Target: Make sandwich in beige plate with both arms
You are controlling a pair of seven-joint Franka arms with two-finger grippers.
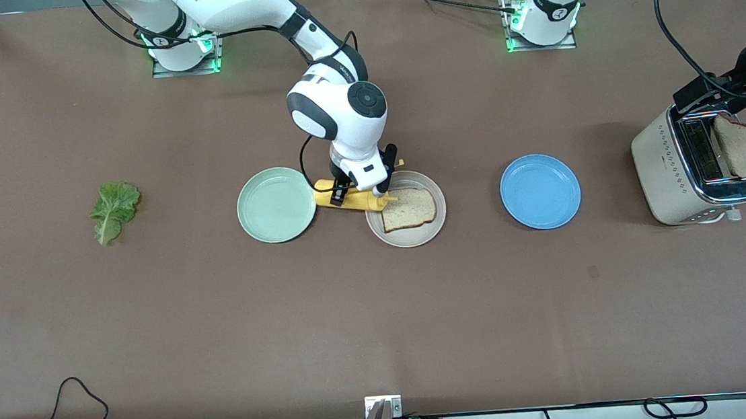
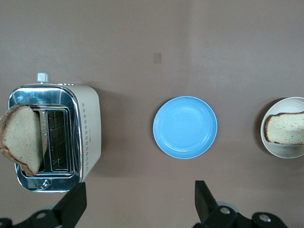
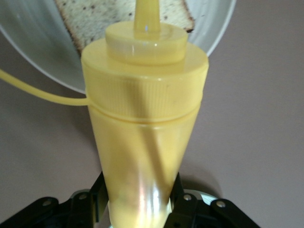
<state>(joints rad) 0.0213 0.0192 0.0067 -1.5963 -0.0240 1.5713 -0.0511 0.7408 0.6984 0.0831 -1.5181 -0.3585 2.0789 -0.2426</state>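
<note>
We see the right gripper [image 1: 363,190] clamped on a yellow squeeze bottle [image 1: 352,199], holding it tilted with the nozzle over the rim of the beige plate [image 1: 432,230]. In the right wrist view the bottle [image 3: 142,137] fills the frame, its tip pointing at the bread slice [image 3: 118,19] on that plate. That slice [image 1: 408,209] lies flat in the plate, near the middle. The mint green plate [image 1: 276,204] sits just beside the bottle, toward the right arm's end, so room there is tight.

The blue plate [image 1: 540,191] lies apart from the beige one, with bare table between them. The left gripper [image 2: 137,202] hangs with its fingers spread wide, holding nothing. A second bread slice [image 1: 742,145] leans out of the toaster [image 1: 670,173] slot. The lettuce leaf [image 1: 114,210] lies alone toward the right arm's end, well clear of the plates, open table all around it.
</note>
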